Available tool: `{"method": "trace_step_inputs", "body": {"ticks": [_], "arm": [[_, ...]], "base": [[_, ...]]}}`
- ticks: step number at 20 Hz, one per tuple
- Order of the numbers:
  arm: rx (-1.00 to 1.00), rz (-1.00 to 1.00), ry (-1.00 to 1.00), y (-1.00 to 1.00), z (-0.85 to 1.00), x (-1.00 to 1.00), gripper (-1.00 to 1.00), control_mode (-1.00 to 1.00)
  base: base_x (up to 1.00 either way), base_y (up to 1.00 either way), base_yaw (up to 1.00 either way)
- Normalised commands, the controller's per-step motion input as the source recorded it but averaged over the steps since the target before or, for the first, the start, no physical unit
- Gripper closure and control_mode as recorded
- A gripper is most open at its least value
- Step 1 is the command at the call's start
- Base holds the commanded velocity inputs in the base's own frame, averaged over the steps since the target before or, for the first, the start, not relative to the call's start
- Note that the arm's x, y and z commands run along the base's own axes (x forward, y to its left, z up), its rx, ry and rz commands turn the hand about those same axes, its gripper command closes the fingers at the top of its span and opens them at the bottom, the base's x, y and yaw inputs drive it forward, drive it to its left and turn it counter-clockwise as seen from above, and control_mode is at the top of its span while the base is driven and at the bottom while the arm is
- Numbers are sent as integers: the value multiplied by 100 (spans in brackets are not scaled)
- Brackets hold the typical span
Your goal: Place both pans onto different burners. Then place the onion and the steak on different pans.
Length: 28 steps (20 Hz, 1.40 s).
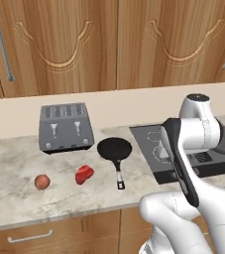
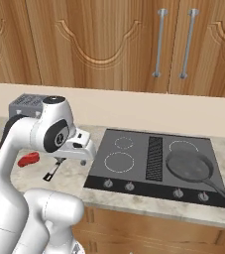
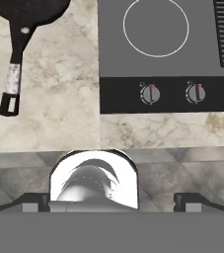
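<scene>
Left base view: black pan (image 1: 114,148) sits on the marble counter (image 1: 15,198), center frame, handle pointing toward the bottom edge. Steak (image 1: 84,174) just left of that handle; onion (image 1: 42,182) further left, apart from it. Toaster (image 1: 66,127) behind them, upper left. Arm covers the right side, cooktop (image 1: 151,149) peeking out behind it.

Right base view: grey pan (image 2: 189,166) on the front burner (image 2: 183,147) at center right, handle running to lower right. Left large burner (image 2: 118,161) bare. Gripper (image 2: 80,149) hangs at center left over the counter beside the cooktop.

Hand view: fingers (image 3: 188,201) at bottom, spread wide, holding nothing. Black pan upper left, burner ring top center, two knobs (image 3: 149,93) below it.
</scene>
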Motion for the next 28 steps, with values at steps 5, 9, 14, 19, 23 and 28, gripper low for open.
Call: {"method": "trace_step_inputs", "body": {"ticks": [5,9,14,19,23,28], "arm": [[0,0,0,0,0,0,-100,100],[0,0,0,0,0,0,-100,100],[0,0,0,0,0,0,-100,100],[0,0,0,0,0,0,-100,100],[0,0,0,0,0,0,-100,100],[0,0,0,0,0,0,-100,100]], "base": [[0,24,0],[1,28,0],[19,10,0],[30,1,0],[37,0,0],[38,0,0]]}}
